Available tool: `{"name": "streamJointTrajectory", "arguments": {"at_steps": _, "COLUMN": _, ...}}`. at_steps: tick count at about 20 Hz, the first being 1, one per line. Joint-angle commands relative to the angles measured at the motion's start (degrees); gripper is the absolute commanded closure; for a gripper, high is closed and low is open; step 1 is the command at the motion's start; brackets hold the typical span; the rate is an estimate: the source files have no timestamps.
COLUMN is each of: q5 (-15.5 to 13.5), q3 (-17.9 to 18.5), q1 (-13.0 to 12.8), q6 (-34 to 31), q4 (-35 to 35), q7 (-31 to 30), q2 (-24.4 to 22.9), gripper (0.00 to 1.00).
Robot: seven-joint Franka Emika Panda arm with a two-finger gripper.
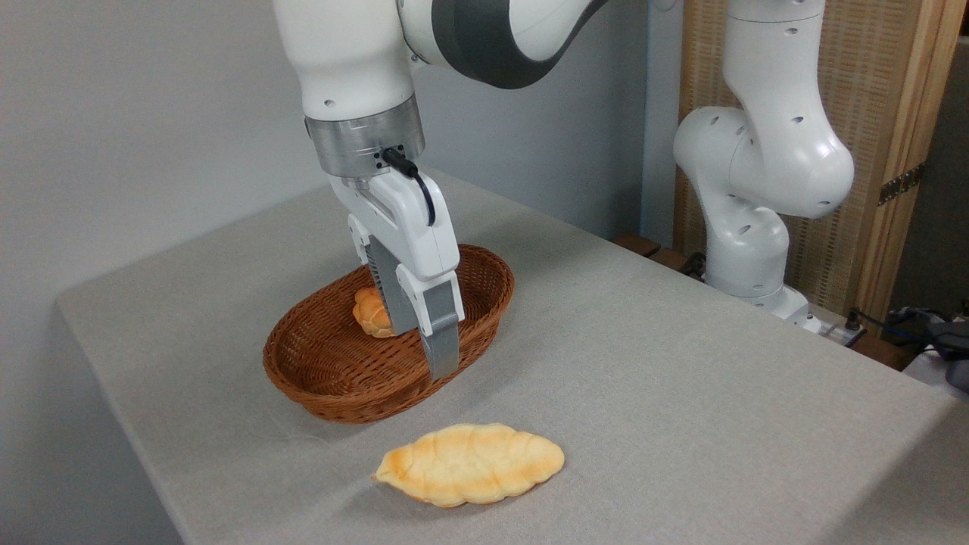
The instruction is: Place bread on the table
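Observation:
The bread, a long flat braided loaf with golden edges, lies flat on the grey-beige table near the front edge, just in front of the wicker basket. My gripper hangs in front of the basket, above the loaf and apart from it. It is open, with nothing between its fingers; the nearer finger points down past the basket's front wall. A small round orange bun sits in the basket, partly hidden behind the gripper.
The arm's white base stands at the table's far right edge, with a wooden screen behind it. Cables lie off the table to the right. A grey wall backs the left side.

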Motion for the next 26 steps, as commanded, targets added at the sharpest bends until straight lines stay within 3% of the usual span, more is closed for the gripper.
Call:
{"name": "streamJointTrajectory", "arguments": {"at_steps": 1, "q5": -1.8, "q3": 2.1, "q1": -0.5, "q6": -1.3, "q4": 1.9, "q7": 0.5, "q2": -0.5, "gripper": 0.0}}
{"name": "streamJointTrajectory", "arguments": {"at_steps": 4, "q5": -8.3, "q3": 4.3, "q1": -0.5, "q6": -1.3, "q4": 4.2, "q7": 0.1, "q2": -0.5, "gripper": 0.0}}
{"name": "streamJointTrajectory", "arguments": {"at_steps": 6, "q5": -10.3, "q3": 4.3, "q1": -0.5, "q6": -1.3, "q4": 6.4, "q7": -0.9, "q2": -0.5, "gripper": 0.0}}
{"name": "streamJointTrajectory", "arguments": {"at_steps": 8, "q5": -11.1, "q3": 4.0, "q1": -0.5, "q6": -1.4, "q4": 6.8, "q7": -6.5, "q2": -0.5, "gripper": 0.0}}
{"name": "streamJointTrajectory", "arguments": {"at_steps": 11, "q5": -10.0, "q3": 2.1, "q1": -0.4, "q6": -1.6, "q4": 6.9, "q7": -16.7, "q2": -0.5, "gripper": 0.0}}
{"name": "streamJointTrajectory", "arguments": {"at_steps": 16, "q5": -4.9, "q3": -4.2, "q1": -0.4, "q6": -3.1, "q4": 8.0, "q7": -23.4, "q2": -0.5, "gripper": 0.0}}
{"name": "streamJointTrajectory", "arguments": {"at_steps": 19, "q5": -2.0, "q3": -5.5, "q1": -0.4, "q6": -5.9, "q4": 8.6, "q7": -23.4, "q2": 0.1, "gripper": 0.0}}
{"name": "streamJointTrajectory", "arguments": {"at_steps": 26, "q5": -1.8, "q3": -5.4, "q1": -0.5, "q6": -6.3, "q4": 8.7, "q7": -23.2, "q2": 0.1, "gripper": 0.0}}
